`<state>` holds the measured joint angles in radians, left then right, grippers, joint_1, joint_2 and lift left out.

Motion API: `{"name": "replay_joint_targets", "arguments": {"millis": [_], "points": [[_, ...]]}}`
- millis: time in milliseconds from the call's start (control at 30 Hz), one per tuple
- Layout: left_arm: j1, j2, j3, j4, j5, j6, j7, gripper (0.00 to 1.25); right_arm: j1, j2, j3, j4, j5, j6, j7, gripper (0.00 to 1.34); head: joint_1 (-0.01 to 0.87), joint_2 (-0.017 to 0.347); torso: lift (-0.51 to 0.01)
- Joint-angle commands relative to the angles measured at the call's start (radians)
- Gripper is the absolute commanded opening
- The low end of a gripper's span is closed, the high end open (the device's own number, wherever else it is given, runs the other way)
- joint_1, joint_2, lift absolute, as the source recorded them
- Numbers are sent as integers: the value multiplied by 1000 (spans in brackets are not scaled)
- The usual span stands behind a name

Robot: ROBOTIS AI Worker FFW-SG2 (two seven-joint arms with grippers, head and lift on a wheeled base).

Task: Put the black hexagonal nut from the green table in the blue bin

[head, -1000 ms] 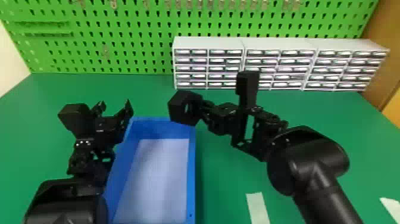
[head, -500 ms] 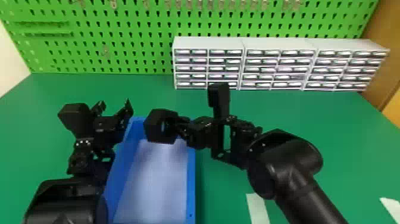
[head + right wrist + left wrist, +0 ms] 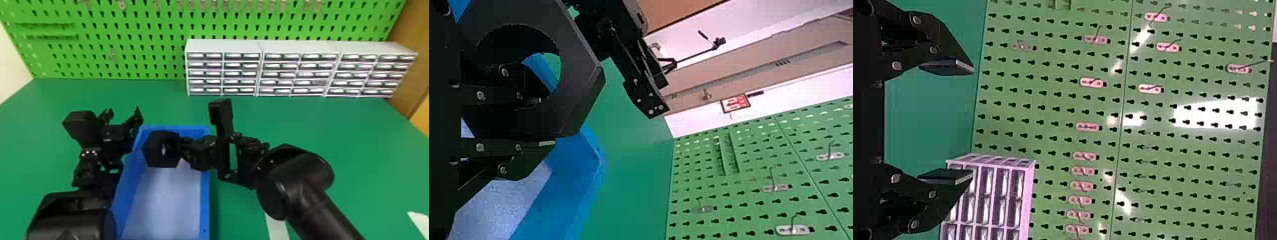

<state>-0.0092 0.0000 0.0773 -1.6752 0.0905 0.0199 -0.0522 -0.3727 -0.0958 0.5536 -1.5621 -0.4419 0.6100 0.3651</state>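
Note:
The black hexagonal nut (image 3: pixel 159 150) is over the far part of the blue bin (image 3: pixel 205 198) in the head view, held by my right gripper (image 3: pixel 182 145), which is shut on its wall. In the right wrist view, the nut (image 3: pixel 579 55) stands large with its round hole showing, between the fingertips of the right gripper (image 3: pixel 543 122); the bin (image 3: pixel 586 162) lies beyond it. My left gripper (image 3: pixel 124 113) stands open beside the bin's far left corner. The left wrist view has the left gripper (image 3: pixel 960 121) with its fingers wide apart and nothing between them.
White drawer cabinets (image 3: pixel 261 68) line the back of the green table (image 3: pixel 319 124), before a green pegboard (image 3: pixel 143 28). White strips (image 3: pixel 277 225) lie near the front right. The left arm stands close to the nut's left side.
The right arm has moved left and slightly nearer, carrying the nut from the bin's far right corner to above its far left part. The left arm has kept still.

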Motion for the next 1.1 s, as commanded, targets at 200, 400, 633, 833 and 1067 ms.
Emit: {"name": "replay_joint_targets", "arguments": {"millis": [200, 400, 633, 833, 1067], "points": [[0, -3, -1, 0, 0, 0, 0, 739, -5, -2, 29, 33, -4, 17, 8, 342, 686, 51, -97], [0, -3, 1, 0, 0, 0, 0, 739, -3, -1, 20, 33, -9, 17, 9, 534, 686, 51, -97], [2, -3, 3, 0, 2, 0, 0, 739, 3, 2, -11, 33, -15, 20, 17, 1014, 686, 51, -97], [2, -3, 3, 0, 2, 0, 0, 739, 12, 8, -61, 31, -14, 20, 18, 1161, 686, 51, -97], [3, -3, 1, 0, 2, 0, 0, 739, 26, 16, -132, 7, 20, 4, 18, 1170, 686, 51, -97]]}}
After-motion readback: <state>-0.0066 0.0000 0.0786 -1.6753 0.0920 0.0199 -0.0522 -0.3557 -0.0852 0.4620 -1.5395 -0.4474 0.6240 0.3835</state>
